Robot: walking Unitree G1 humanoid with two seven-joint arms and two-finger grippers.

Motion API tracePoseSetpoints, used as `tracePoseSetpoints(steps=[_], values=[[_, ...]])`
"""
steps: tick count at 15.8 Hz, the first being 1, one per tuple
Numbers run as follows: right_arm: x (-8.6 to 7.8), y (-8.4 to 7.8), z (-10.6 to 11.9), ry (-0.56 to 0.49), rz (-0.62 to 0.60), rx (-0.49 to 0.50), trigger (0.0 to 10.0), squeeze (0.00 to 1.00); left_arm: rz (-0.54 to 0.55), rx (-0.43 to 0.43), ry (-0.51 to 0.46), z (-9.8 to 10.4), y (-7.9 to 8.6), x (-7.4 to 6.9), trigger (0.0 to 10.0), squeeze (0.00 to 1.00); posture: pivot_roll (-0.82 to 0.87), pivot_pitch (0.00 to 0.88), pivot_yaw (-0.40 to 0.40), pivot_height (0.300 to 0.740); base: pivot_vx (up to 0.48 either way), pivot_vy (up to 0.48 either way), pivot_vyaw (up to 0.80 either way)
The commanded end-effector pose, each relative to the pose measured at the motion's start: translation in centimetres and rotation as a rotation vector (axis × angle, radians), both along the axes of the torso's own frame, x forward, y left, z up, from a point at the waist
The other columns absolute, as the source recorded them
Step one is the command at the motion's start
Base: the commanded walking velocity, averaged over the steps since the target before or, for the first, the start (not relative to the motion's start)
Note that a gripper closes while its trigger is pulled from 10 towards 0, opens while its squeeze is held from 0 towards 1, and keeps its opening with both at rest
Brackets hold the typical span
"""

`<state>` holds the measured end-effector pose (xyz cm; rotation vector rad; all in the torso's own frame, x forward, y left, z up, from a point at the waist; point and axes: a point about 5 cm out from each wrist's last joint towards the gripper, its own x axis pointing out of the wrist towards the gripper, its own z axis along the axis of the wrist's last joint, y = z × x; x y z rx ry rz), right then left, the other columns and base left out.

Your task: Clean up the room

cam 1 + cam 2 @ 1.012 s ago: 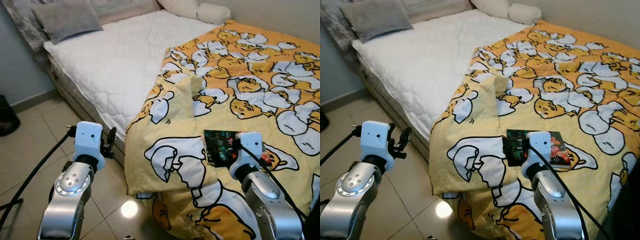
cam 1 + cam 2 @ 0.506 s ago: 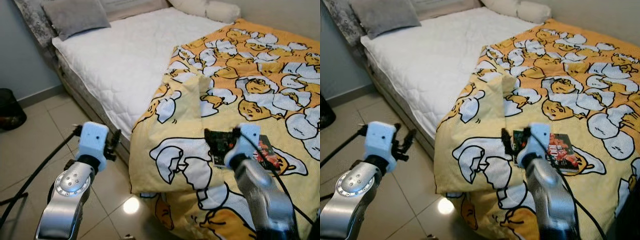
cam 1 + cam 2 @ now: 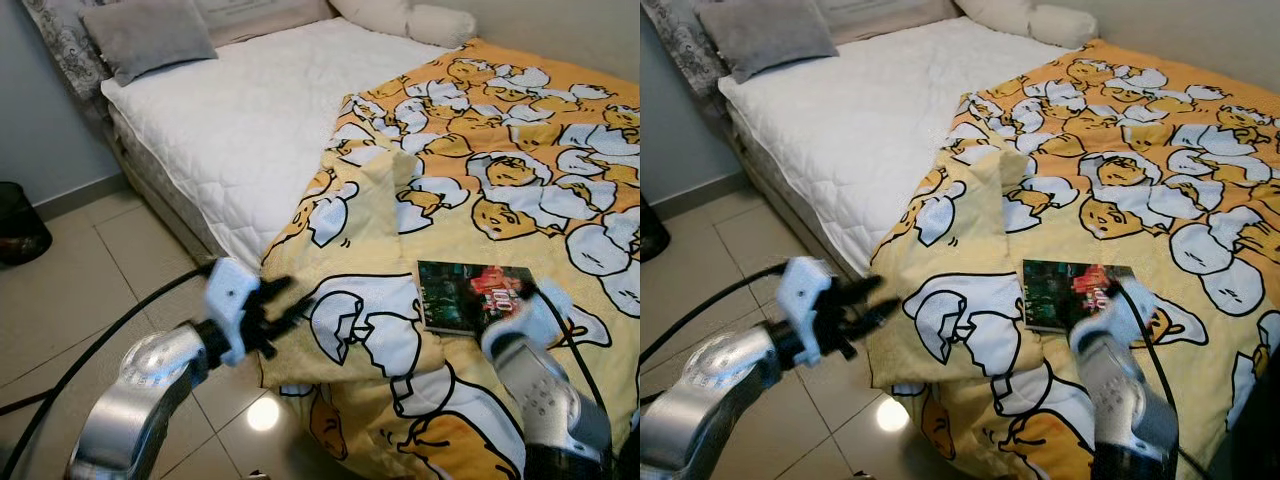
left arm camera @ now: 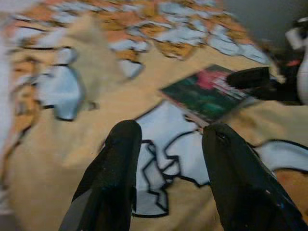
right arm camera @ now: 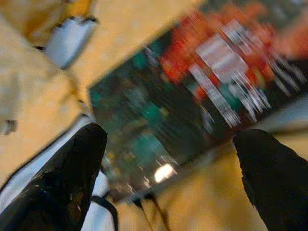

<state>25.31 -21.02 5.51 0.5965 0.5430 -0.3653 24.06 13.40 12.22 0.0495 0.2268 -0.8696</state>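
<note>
We see the dark green and red book (image 3: 472, 297) lying flat on the yellow egg-print blanket (image 3: 520, 180) near the bed's foot edge. The right gripper (image 5: 168, 159) hovers just above the book, fingers spread wide, holding nothing. The left gripper (image 4: 168, 159), fingers parted and empty, sits at the blanket's hanging edge, above the beige tiled floor (image 3: 70, 290)
</note>
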Motion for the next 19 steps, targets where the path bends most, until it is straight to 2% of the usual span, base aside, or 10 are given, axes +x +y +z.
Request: tracePoseSetpoints(steps=[1,2,3,4,5,6,11,15,16,19], values=[[-0.1,-0.1,0.1,0.003,-0.023,0.026,10.0,1.00,-0.037,0.007,0.021,-0.2,-0.1,0.2,10.0,0.00,0.01,0.000,0.027,0.740,0.000,0.000,0.00],[0.0,0.2,0.1,-0.004,-0.037,0.084,10.0,1.00,-0.055,0.018,0.012,-0.1,0.0,0.7,10.0,0.00,0.00,0.000,0.043,0.740,0.000,0.000,0.00],[0.4,0.7,-0.4,-0.005,-0.026,0.192,10.0,1.00,-0.071,0.020,0.010,-0.1,0.0,1.1,10.0,0.00,-0.01,0.000,0.061,0.740,0.000,0.000,0.00],[0.6,0.9,-0.7,-0.007,-0.026,0.239,10.0,0.80,-0.078,0.023,0.010,0.0,0.0,1.3,10.0,0.00,-0.01,0.000,0.061,0.740,0.000,0.000,0.00],[0.8,1.2,-1.0,-0.001,-0.018,0.287,10.0,0.47,-0.091,0.028,0.014,0.0,0.0,1.4,10.0,0.00,0.00,0.000,0.069,0.740,0.000,0.000,0.00],[1.1,1.5,-1.4,0.001,-0.010,0.336,10.0,0.00,-0.111,0.036,0.018,0.1,0.0,1.4,10.0,0.00,0.01,0.000,0.076,0.740,0.000,0.000,0.00],[1.6,1.5,-2.2,0.027,-0.020,0.383,10.0,0.00,-0.141,0.044,0.024,0.1,0.0,1.4,10.0,0.00,0.03,0.000,0.073,0.740,0.000,0.000,0.00],[2.3,0.4,-1.4,-0.079,-0.081,0.413,10.0,0.00,-0.151,0.040,0.031,0.0,-0.2,1.0,10.0,0.00,0.03,0.000,0.082,0.740,0.000,0.000,0.00],[2.7,-0.1,-1.1,-0.135,-0.108,0.465,10.0,0.00,-0.138,0.024,0.036,0.1,-0.1,0.9,10.0,0.00,0.03,0.000,0.091,0.740,0.000,0.000,0.00],[2.9,-0.6,-1.9,-0.124,-0.144,0.471,10.0,0.00,-0.154,0.029,0.048,-0.1,-0.2,0.4,10.0,0.00,0.03,0.000,0.094,0.740,0.000,0.000,0.00]])
